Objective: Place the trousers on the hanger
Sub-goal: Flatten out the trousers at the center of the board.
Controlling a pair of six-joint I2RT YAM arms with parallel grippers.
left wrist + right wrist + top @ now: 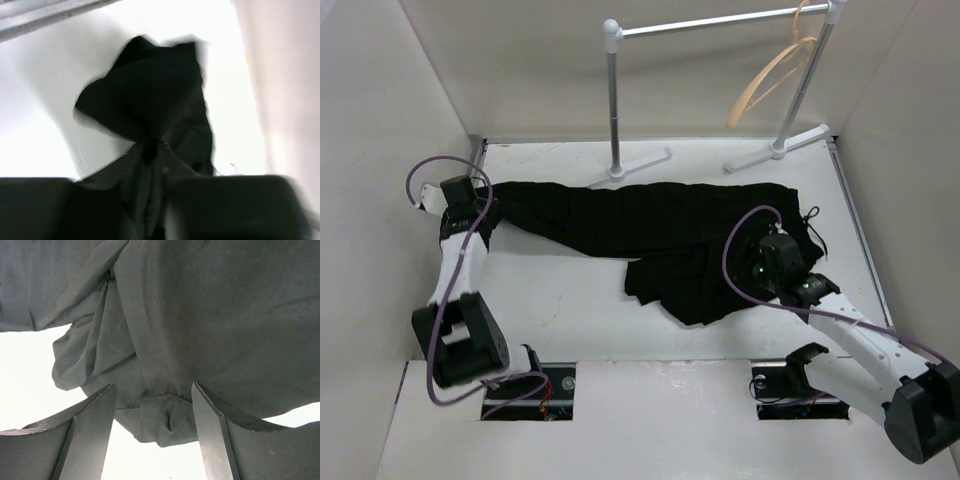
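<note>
The black trousers (650, 225) lie spread across the white table, legs to the left and waist to the right, with a bunched fold at the front middle. The tan wooden hanger (770, 80) hangs from the rack's bar at the back right. My left gripper (492, 207) is at the trousers' left end; in the left wrist view it (150, 155) is shut on a pinch of the black cloth (150, 85). My right gripper (758, 250) is over the waist end; in the right wrist view it (151, 387) is open, its fingers (90, 415) astride a fold of the trousers (210, 315).
A white-and-silver pole rack (720, 22) stands at the back, its feet (640, 165) on the table just behind the trousers. White walls close in the table on the left, right and back. Two cut-outs (535, 390) lie at the near edge by the arm bases.
</note>
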